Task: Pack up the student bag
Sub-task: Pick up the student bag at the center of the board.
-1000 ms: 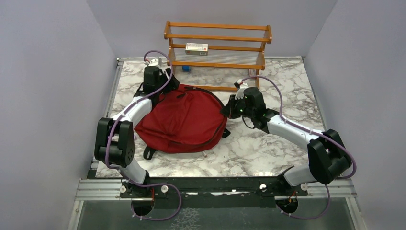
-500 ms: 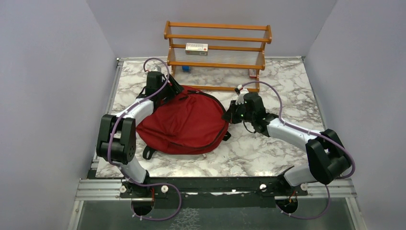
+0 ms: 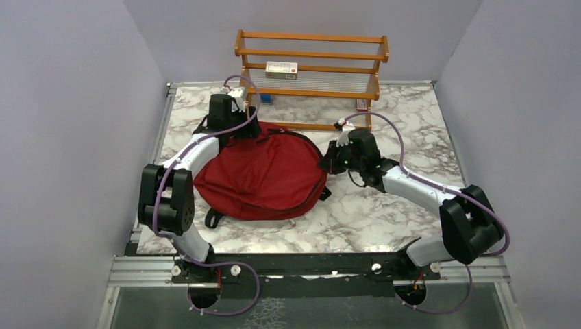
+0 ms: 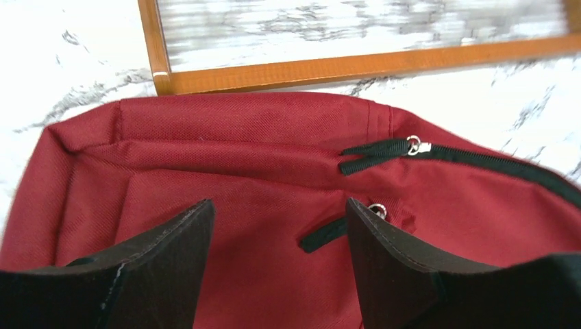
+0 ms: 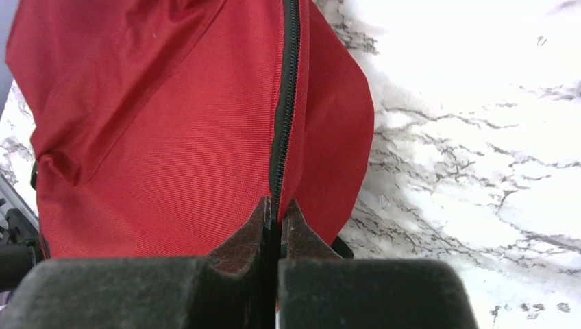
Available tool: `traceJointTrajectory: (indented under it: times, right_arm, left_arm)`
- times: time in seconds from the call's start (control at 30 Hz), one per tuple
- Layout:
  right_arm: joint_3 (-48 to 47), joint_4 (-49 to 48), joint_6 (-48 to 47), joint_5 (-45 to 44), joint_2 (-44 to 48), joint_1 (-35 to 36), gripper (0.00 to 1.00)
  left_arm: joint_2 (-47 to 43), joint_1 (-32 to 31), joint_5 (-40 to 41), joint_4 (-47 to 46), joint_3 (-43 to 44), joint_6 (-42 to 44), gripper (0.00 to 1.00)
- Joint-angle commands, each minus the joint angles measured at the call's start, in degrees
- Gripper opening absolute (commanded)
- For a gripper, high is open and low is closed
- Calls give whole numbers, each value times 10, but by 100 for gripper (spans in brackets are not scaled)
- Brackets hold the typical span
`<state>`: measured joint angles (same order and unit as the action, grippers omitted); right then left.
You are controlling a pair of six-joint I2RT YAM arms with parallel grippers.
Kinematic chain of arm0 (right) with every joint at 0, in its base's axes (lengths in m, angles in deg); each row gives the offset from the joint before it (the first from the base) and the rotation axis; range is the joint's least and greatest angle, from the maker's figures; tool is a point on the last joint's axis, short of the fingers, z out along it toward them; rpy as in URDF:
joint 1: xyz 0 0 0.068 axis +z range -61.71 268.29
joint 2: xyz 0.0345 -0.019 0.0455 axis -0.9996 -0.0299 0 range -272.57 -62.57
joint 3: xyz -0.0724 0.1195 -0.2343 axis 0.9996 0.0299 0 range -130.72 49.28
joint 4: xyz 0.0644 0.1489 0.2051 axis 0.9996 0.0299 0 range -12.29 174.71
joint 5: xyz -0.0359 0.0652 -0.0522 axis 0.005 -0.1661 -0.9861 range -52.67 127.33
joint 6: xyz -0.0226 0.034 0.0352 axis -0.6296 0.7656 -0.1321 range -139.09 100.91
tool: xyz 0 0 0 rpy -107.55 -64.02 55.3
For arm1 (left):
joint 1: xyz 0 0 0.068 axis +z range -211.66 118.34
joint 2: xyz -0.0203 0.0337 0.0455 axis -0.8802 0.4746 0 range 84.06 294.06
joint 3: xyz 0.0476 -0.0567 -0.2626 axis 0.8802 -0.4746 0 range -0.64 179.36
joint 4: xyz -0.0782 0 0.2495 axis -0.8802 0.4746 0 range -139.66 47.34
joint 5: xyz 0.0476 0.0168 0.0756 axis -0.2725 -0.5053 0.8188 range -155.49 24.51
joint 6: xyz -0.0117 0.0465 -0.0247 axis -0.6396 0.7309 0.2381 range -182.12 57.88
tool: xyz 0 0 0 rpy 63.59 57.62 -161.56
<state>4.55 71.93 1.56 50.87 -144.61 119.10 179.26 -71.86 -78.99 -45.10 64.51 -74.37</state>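
From above, the student bag (image 3: 264,177) is being seen lying mid-table between both arms. At the left wrist, the left gripper (image 4: 277,214) is being held spread and empty, with the zipper pulls (image 4: 414,145) just to its right. At the right wrist, the right gripper (image 5: 276,207) is being clamped on the bag's zipper (image 5: 284,103).

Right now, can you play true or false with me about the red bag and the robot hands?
1. The student bag lies on the marble table. True.
2. The left gripper is squeezing the bag. False: its jaws stand open over the bag, gripping nothing.
3. The right gripper pinches the bag at its black zipper. True.
4. The wooden shelf has nothing on it. False: a small box sits on it.
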Motion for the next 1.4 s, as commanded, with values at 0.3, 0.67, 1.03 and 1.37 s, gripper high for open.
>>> traceJointTrajectory:
  times: [0.3, 0.67, 1.03, 1.37]
  right_arm:
    - [-246, 75, -23, 133, -16, -1, 1]
    - [-486, 25, 107, 265, -154, 13, 1]
    - [-849, 93, 169, 276, -344, 70, 0]
    - [-1016, 3, 307, 289, -433, 85, 0]
  left_arm:
    - [-179, -2, 27, -160, -78, 128, 72]
    - [-304, -1, 169, -84, -63, 103, 72]
    - [-378, -10, 270, -19, -72, 140, 72]
    - [-431, -16, 318, 18, -68, 160, 73]
